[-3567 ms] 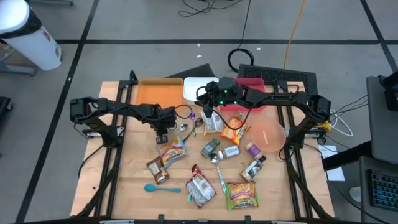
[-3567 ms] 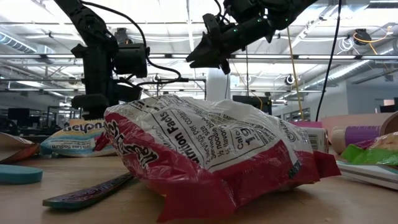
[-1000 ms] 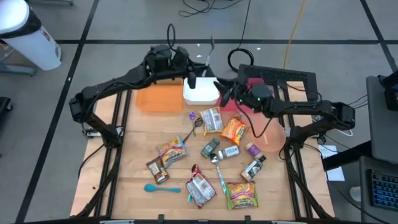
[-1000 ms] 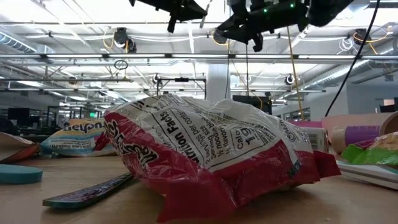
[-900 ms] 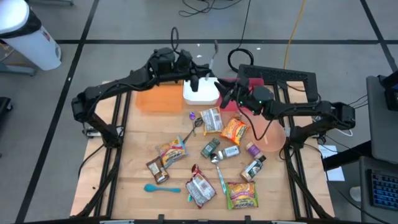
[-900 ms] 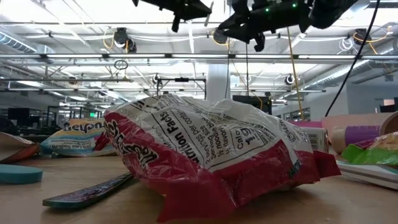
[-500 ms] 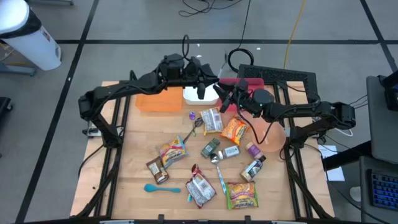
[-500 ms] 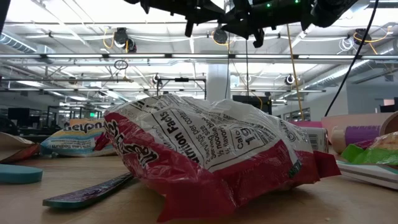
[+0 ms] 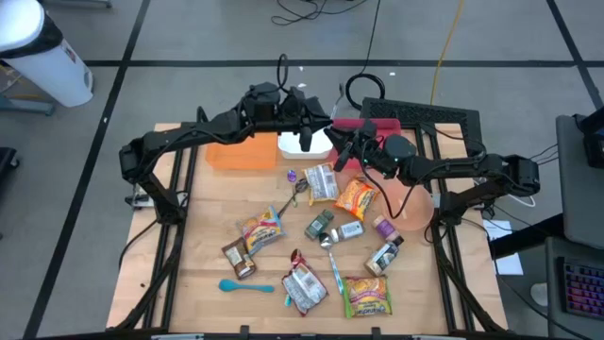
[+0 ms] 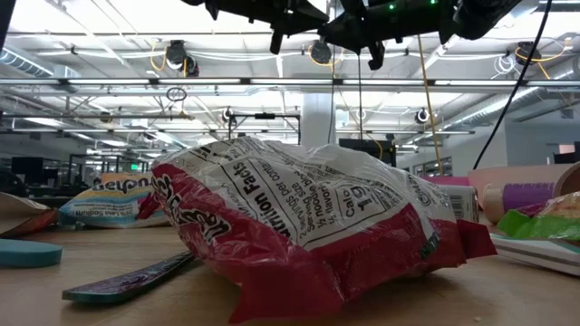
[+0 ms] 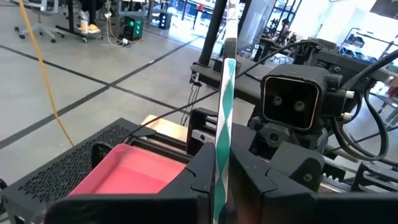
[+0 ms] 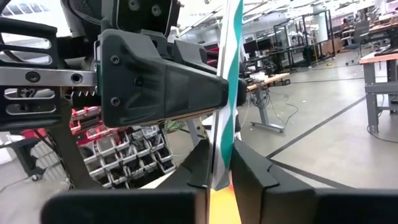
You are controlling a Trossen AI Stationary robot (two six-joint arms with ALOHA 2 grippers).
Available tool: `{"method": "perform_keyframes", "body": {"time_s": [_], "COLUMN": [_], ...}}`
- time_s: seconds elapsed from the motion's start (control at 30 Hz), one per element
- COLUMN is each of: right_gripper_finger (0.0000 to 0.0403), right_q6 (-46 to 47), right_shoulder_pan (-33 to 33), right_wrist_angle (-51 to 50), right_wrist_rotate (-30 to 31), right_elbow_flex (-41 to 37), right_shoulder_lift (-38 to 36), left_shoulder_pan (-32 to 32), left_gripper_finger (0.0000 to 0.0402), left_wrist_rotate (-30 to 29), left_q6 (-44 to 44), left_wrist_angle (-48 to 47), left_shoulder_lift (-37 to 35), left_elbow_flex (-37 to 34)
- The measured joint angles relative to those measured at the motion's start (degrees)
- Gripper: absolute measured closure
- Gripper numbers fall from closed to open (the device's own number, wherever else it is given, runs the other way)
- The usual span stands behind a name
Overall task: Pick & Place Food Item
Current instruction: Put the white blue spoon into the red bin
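A thin green-and-white striped stick [image 11: 222,124] stands upright in the air over the table's far middle, above the white container [image 9: 304,146]. Both grippers meet at it. My left gripper [image 11: 217,180] comes from the table's left and is shut on it. My right gripper [image 12: 219,168] comes from the right and is shut on it too. In the high view the left gripper [image 9: 319,123] and the right gripper [image 9: 343,142] are nearly tip to tip. The stick [image 12: 229,93] rises well above both. My left gripper pinches the stick's lower part [image 11: 219,163] between its two fingers, coming about level from the table's left and lying across it. The stick stands upright, lifted clear. My right gripper pinches the stick [image 12: 221,155] between its two fingers, coming from the table's right, slanting slightly upward, close beside the left gripper's fingers [image 12: 168,81].
Food packets, small bottles and utensils lie scattered over the table's middle and near part, among them a red-and-white bag [image 9: 304,288]. An orange tray [image 9: 241,151], a red bin [image 9: 377,127] and a pink bowl [image 9: 411,203] stand along the far and right sides.
My left gripper has carried the upright stick toward the table's right and well upward, to my right gripper. For the last half second both have kept still.
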Motion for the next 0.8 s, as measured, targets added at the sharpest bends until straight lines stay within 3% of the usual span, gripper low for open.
{"method": "perform_keyframes", "body": {"time_s": [0.43, 0.6, 0.8], "right_gripper_finger": [0.0377, 0.0377, 0.0377], "right_q6": [0.3, 0.2, 0.2], "right_shoulder_pan": [0.0, -0.1, -0.1], "right_wrist_angle": [-0.4, -0.6, -1.0], "right_wrist_rotate": [0.0, -0.1, -1.4], "right_elbow_flex": [0.0, 0.0, 0.0], "right_shoulder_lift": [0.0, 0.0, -0.4], "left_shoulder_pan": [0.0, 0.9, 2.8], "left_gripper_finger": [0.0357, 0.0316, 0.0252], "left_wrist_rotate": [0.1, 2.1, 11.6], "left_q6": [-0.9, -2.0, -2.6], "left_wrist_angle": [-0.3, -0.4, -0.4], "left_shoulder_lift": [0.0, 0.0, -0.2], "left_elbow_flex": [0.0, 0.0, 0.0]}}
